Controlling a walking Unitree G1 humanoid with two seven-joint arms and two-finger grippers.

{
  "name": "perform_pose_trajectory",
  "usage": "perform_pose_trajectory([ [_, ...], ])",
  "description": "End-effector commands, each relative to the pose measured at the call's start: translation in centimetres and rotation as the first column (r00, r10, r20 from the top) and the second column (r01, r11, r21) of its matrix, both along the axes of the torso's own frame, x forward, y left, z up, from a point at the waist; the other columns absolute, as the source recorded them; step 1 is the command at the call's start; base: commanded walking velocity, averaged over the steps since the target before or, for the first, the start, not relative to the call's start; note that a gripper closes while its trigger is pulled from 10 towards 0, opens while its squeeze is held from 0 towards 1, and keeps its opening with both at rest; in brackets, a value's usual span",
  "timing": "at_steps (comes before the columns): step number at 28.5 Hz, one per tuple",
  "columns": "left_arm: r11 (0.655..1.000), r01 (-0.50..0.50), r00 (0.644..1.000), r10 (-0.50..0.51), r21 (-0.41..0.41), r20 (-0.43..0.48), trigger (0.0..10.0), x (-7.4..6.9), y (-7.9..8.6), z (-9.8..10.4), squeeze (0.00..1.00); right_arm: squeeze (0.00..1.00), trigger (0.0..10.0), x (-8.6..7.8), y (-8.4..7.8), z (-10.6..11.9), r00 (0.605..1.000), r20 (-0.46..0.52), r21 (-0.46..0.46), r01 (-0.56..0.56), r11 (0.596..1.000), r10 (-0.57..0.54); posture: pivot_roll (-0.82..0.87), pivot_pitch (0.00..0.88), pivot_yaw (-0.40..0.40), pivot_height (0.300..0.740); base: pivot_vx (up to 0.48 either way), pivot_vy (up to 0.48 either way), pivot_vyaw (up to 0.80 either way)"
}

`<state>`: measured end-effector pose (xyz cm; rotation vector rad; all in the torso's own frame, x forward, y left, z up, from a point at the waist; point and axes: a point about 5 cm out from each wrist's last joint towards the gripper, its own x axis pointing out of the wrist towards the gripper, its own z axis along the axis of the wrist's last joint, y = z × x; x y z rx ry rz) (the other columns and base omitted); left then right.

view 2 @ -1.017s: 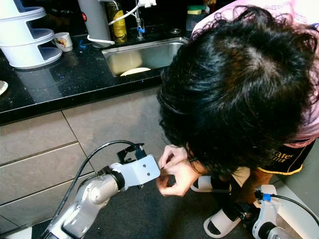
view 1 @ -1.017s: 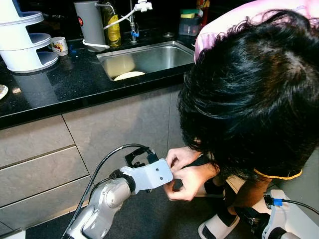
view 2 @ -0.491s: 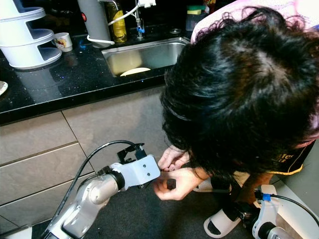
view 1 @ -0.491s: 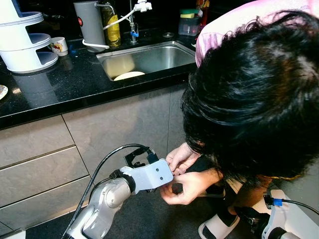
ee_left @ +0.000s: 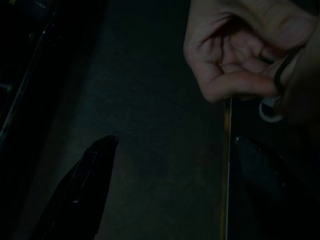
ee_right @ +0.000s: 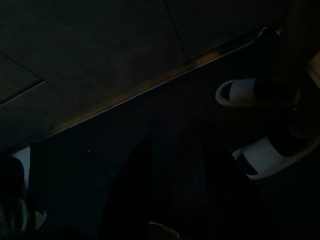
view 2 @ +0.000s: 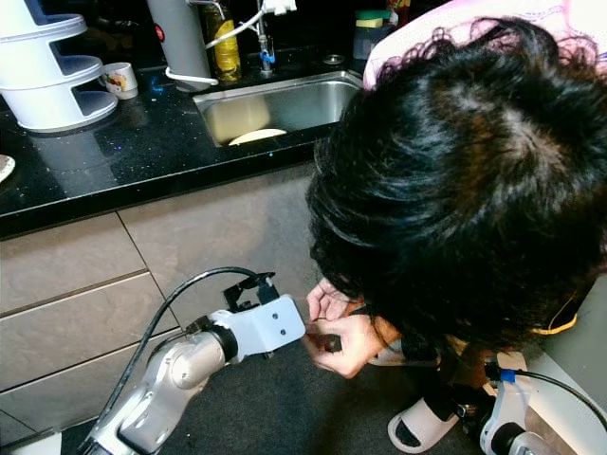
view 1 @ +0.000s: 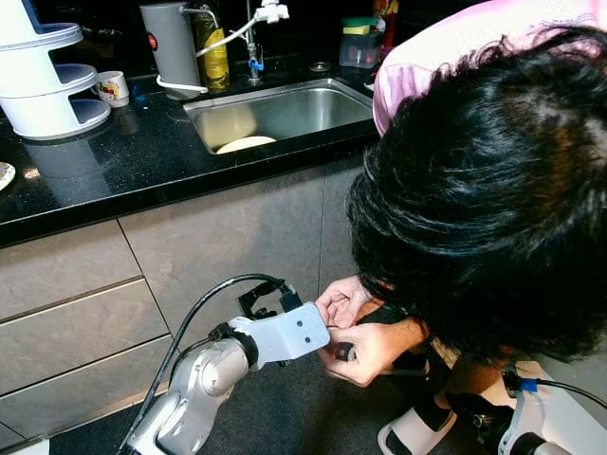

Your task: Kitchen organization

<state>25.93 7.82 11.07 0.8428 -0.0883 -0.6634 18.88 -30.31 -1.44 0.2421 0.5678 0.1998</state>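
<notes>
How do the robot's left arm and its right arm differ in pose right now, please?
The left arm is raised forward toward the cabinets, with a person's hands working at its wrist; the right arm hangs low beside the person's slippers. The left gripper is open; the right gripper's state is too dark to tell. Both are silver.

A home kitchen: steel sink (view 1: 285, 109) set in a black countertop (view 1: 114, 171) (grey drawers (view 1: 66, 294) beneath).
</notes>
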Motion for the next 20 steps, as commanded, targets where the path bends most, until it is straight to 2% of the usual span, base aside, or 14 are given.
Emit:
perform_pose_trajectory([
  [1,1.0,0.0,1.0,0.0,0.016,-0.007,10.0,0.01,0.33,-0.24,0.0,0.0,10.0,0.03,0.29,-0.15,1.0,0.004,0.002,0.001,1.0,-0.001,-0.02,0.0,0.021,0.74,0.0,0.0,0.0],
  [20,1.0,0.004,1.0,-0.004,0.014,-0.004,10.0,-0.03,0.3,-0.02,0.0,0.0,10.0,0.08,0.24,-0.03,1.0,0.006,0.005,0.0,1.0,0.0,-0.01,0.0,0.02,0.74,0.0,0.0,0.0],
])
